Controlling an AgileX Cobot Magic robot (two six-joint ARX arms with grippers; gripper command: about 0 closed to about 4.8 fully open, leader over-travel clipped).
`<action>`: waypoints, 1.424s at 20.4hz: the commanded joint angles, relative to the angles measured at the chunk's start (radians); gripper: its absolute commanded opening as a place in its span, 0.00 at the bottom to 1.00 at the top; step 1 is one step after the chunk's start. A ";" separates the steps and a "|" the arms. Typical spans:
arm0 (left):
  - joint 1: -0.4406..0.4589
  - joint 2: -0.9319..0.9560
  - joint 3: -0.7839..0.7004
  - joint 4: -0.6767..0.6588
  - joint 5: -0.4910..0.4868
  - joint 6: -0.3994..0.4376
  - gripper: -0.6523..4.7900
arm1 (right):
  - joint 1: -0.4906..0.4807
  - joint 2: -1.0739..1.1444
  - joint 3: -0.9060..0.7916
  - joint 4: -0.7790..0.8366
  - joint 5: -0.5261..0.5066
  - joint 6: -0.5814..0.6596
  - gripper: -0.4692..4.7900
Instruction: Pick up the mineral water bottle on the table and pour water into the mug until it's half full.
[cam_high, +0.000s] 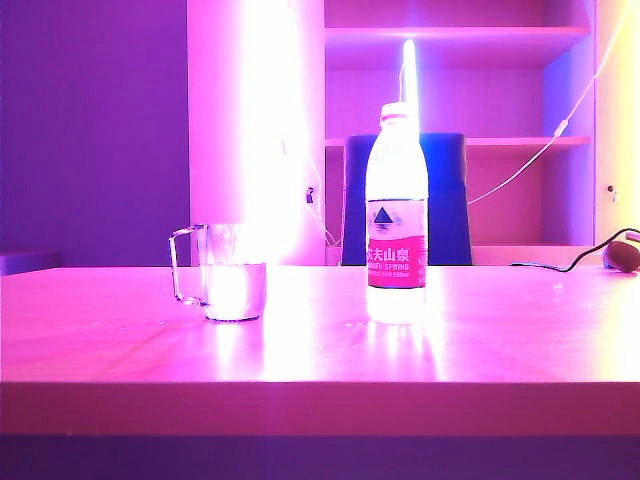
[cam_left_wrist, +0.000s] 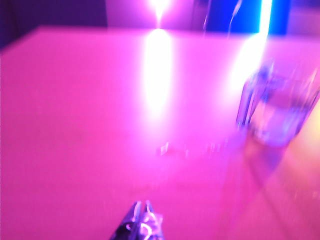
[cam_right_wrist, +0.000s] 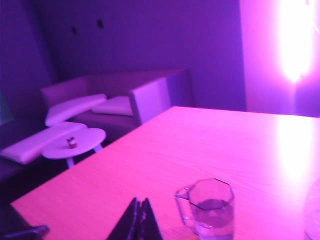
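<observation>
We locate the mineral water bottle (cam_high: 396, 215), a tall clear plastic bottle with a white cap and a red label bearing a dark triangle, standing upright on the wide pink-tinted wooden surface (cam_high: 320, 350). Its long axis is vertical. The small clear glass mug (cam_high: 232, 272), straight-sided with a thin squared handle, stands to the left of the bottle in the exterior view, well apart from it, and already holds some water (cam_high: 236, 290), roughly to mid-height as far as the glare allows us to judge.

Neither arm appears in the exterior view. The left gripper (cam_left_wrist: 141, 225) shows only its jaw tips in the left wrist view; they are pressed together on nothing. It hangs low over bare surface, aimed across it, with the mug (cam_left_wrist: 278, 111) ahead and off to one side, apart from the jaws.

The right gripper (cam_right_wrist: 137, 222) likewise has its jaws clenched, empty. The mug (cam_right_wrist: 210, 209) sits just beside the tips, not between them. A pale curved edge at the frame border may be the bottle; we cannot confirm this.

We judge the right arm the nearer to the bottle. A further pour would require a side approach, jaws released and level, straddling the vertical body.
</observation>
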 joint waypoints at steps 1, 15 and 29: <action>0.002 0.000 0.008 -0.017 -0.017 0.009 0.11 | 0.014 -0.034 0.003 0.010 -0.005 0.003 0.08; 0.001 0.000 0.008 -0.036 -0.015 0.008 0.11 | -0.072 -0.129 0.002 -0.264 -0.029 -0.068 0.08; -0.002 0.000 0.008 -0.038 -0.014 0.008 0.11 | -1.002 -0.923 -0.264 -0.386 -0.212 -0.220 0.08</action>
